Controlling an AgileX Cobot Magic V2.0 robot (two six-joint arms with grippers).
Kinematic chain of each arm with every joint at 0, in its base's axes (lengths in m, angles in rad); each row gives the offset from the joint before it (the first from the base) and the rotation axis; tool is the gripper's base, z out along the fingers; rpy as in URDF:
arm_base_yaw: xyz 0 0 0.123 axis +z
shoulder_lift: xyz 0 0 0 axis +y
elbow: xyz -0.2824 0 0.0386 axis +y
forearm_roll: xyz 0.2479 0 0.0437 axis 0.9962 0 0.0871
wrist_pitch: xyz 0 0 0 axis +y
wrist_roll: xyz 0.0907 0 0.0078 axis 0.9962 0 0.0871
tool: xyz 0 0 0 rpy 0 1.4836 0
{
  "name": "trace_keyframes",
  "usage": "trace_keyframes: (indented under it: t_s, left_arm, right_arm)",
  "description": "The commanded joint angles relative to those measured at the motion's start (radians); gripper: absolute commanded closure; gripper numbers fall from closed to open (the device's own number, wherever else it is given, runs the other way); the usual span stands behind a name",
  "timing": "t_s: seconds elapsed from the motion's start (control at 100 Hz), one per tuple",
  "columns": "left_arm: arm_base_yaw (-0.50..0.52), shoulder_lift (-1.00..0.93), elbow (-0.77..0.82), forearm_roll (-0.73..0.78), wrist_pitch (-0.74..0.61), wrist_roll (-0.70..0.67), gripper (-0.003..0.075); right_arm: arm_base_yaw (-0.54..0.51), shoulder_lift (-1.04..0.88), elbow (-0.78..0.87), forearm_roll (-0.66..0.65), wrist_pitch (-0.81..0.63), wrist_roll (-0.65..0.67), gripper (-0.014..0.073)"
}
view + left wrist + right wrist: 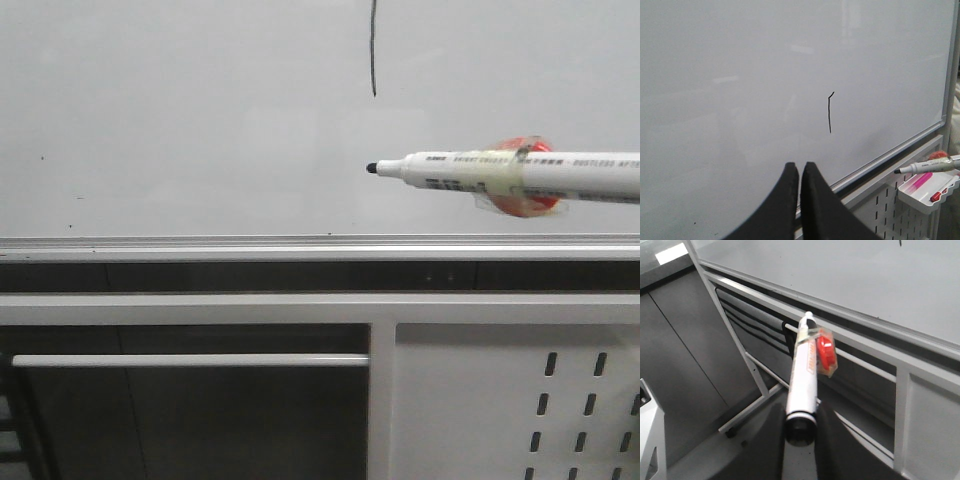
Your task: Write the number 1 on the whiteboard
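The whiteboard (200, 120) fills the upper front view, with its silver edge rail (300, 243) below. The number 1 (373, 50) is a thin black vertical stroke at the top; it also shows in the left wrist view (829, 114), and its lower end in the right wrist view (900, 243). The white marker pen (510, 172), with a red piece taped on, lies level below the stroke, black tip pointing left, off the board. My right gripper (801, 422) is shut on the marker (804, 380). My left gripper (800, 172) is shut and empty, facing the board (740, 75).
A white metal panel with slotted holes (560, 410) stands below right. A white horizontal bar (190, 360) crosses below left. A small white tray (930, 187) with a pink pen and a red item hangs at the board's lower right.
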Motion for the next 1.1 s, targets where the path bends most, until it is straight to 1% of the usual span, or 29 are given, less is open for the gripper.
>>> trace_keyframes:
  t_s: [0.0,0.09,0.2,0.27,0.33,0.51,0.72,0.8,0.94,1.01,1.09]
  left_arm:
    - [0.002,0.016,-0.028,0.012,-0.062,-0.008,0.0738]
    - [0.002,0.034,-0.028,0.012,-0.090,0.002,0.0738]
    - [0.002,0.085,-0.028,0.014,-0.180,0.056,0.0738]
    - [-0.003,0.136,-0.028,0.047,-0.240,0.075,0.0738]
    - [-0.003,0.182,-0.030,0.106,-0.264,0.075,0.0738]
    - [-0.003,0.307,-0.080,0.242,-0.259,0.075,0.0738]
    - [-0.003,0.365,-0.167,0.320,-0.221,0.075,0.0738]
    - [-0.003,0.377,-0.177,0.326,-0.182,0.075,0.0738]
    - [-0.003,0.393,-0.177,0.326,-0.180,0.075,0.0738]
    - [-0.003,0.400,-0.177,0.326,-0.175,0.075,0.0738]
    - [-0.003,0.412,-0.173,0.326,-0.145,0.075,0.0738]
  right_arm:
    - [0.000,0.004,-0.068,0.018,0.004,-0.002,0.0645]
    - [0.000,0.004,-0.102,0.024,0.084,-0.002,0.0645]
    - [0.000,0.034,-0.134,0.042,0.175,-0.002,0.0645]
    - [0.000,0.076,-0.149,0.049,0.210,-0.002,0.0645]
    - [0.000,0.122,-0.157,0.053,0.218,-0.002,0.0645]
    - [0.000,0.261,-0.203,0.055,0.218,-0.002,0.0645]
    - [0.000,0.393,-0.312,0.055,0.218,-0.002,0.0645]
    - [0.000,0.440,-0.366,0.053,0.225,-0.002,0.0645]
    - [0.000,0.521,-0.446,0.053,0.264,-0.002,0.0645]
    - [0.000,0.556,-0.471,0.053,0.291,-0.002,0.0645]
    - [0.000,0.585,-0.482,0.053,0.290,-0.002,0.0645]
